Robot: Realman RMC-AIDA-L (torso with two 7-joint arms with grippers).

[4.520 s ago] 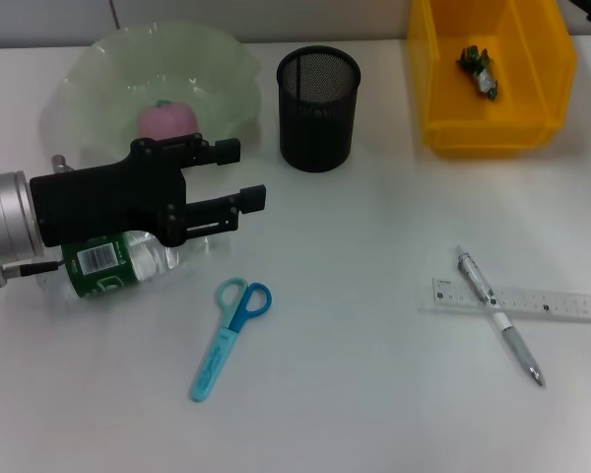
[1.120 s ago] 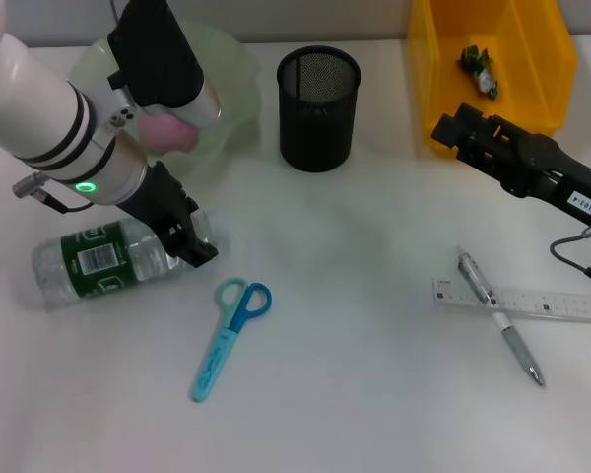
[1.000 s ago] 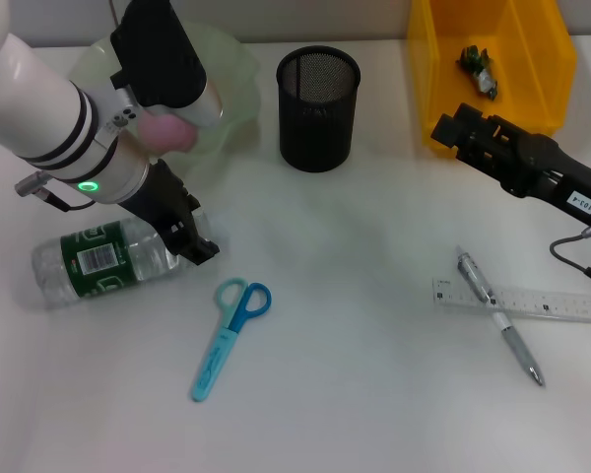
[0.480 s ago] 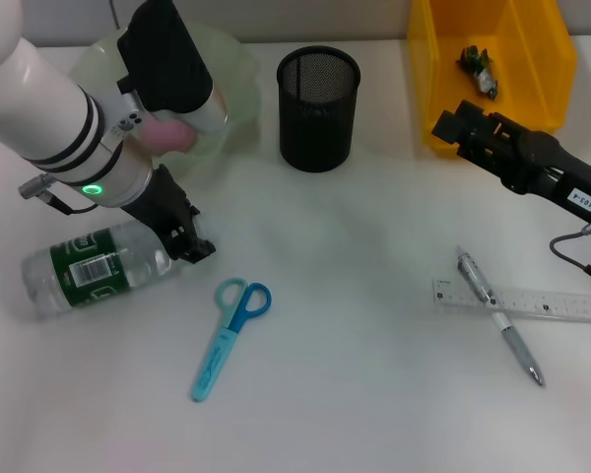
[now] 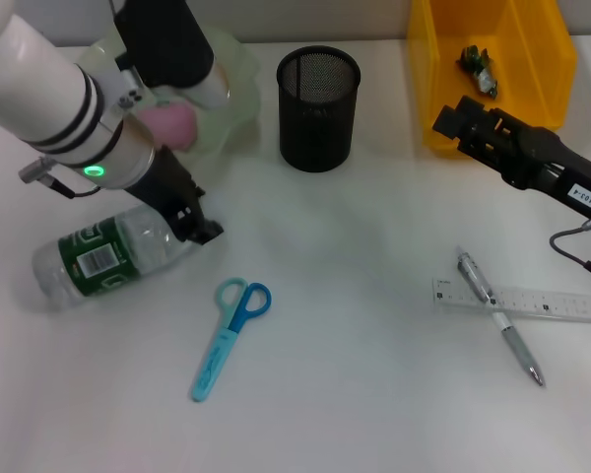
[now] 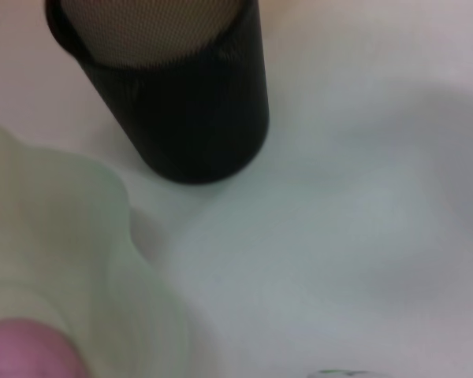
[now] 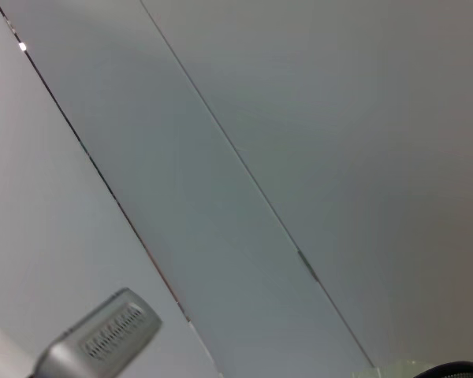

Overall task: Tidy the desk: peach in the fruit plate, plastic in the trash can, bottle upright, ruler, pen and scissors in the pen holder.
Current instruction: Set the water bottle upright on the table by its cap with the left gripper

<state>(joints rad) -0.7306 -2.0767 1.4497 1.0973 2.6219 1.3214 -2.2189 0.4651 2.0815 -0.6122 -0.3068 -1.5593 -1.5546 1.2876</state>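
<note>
Scissors, blue-handled with a pale blue sheath (image 5: 229, 335), lie nearest on the white desk (image 5: 355, 315), untouched; to the right a clear plastic ruler (image 5: 532, 301) has a silver pen (image 5: 497, 317) crossed over it, both still awaiting the holder

Clear plastic bottle with a green label (image 5: 103, 256) lies on its side, neck end slightly raised toward the left gripper (image 5: 192, 219), whose black fingers sit at the neck, apparently to lever it upright; grip and opening cannot be told. Bottle looks empty and light, likely to roll

Right gripper (image 5: 455, 120) hovers in front of the yellow plastic bin (image 5: 433, 89); finger state not readable

Farther back: black mesh pen holder (image 5: 319, 96), empty-looking; pale green wavy fruit plate (image 5: 231, 84) holding the pink peach (image 5: 169, 123); a green plastic scrap (image 5: 478, 69) in the bin
</note>
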